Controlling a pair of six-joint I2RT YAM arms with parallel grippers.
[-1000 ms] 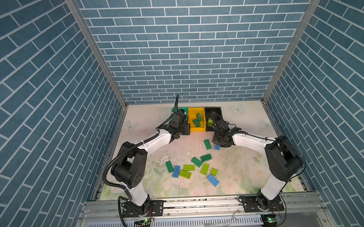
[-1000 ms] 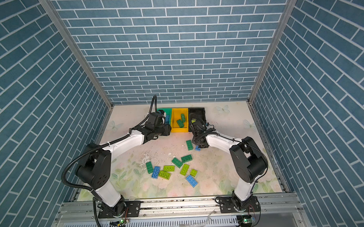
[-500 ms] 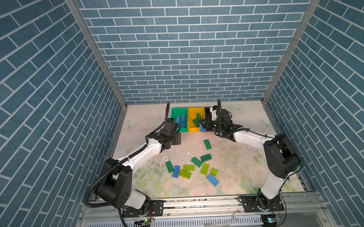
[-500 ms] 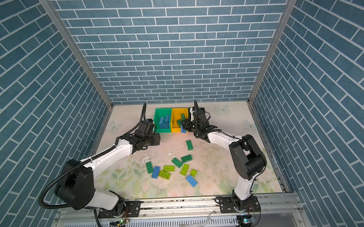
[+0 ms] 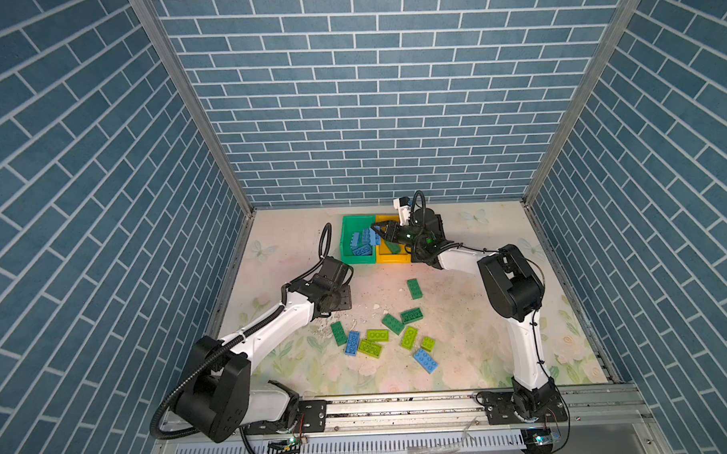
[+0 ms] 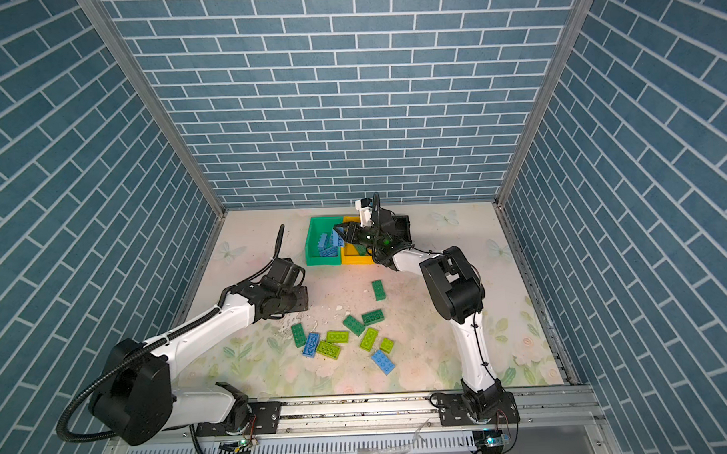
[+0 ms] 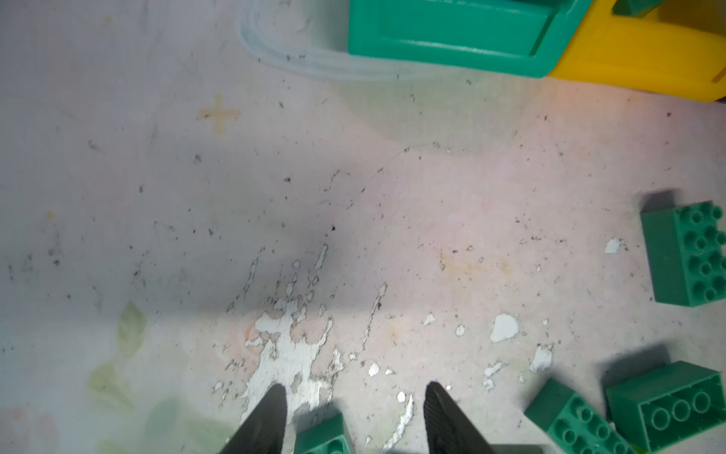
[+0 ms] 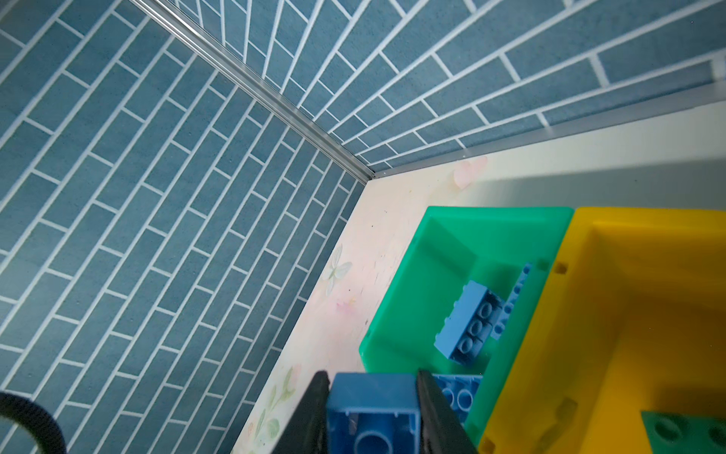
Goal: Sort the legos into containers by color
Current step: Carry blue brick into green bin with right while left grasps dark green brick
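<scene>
Blue brick-pattern walls [image 5: 369, 90], white mortar lines, fill upper frame and both sides in both top views. Aluminium corner posts [image 5: 191, 105] slant down to desk's far corners. Desk [image 5: 482, 336] pale, floral print; butterfly motif [image 5: 473, 216] right of centre. Chipped white patch [image 7: 283, 346] lower centre of left wrist view; faint yellow cross [image 7: 219, 114] upper left. Metal rail [image 5: 401, 409] along bottom.

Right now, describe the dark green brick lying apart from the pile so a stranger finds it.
Find the yellow bin at the back wall. In front of it lies the dark green brick. It sits alone; the other loose bricks cluster nearer the front.
</scene>
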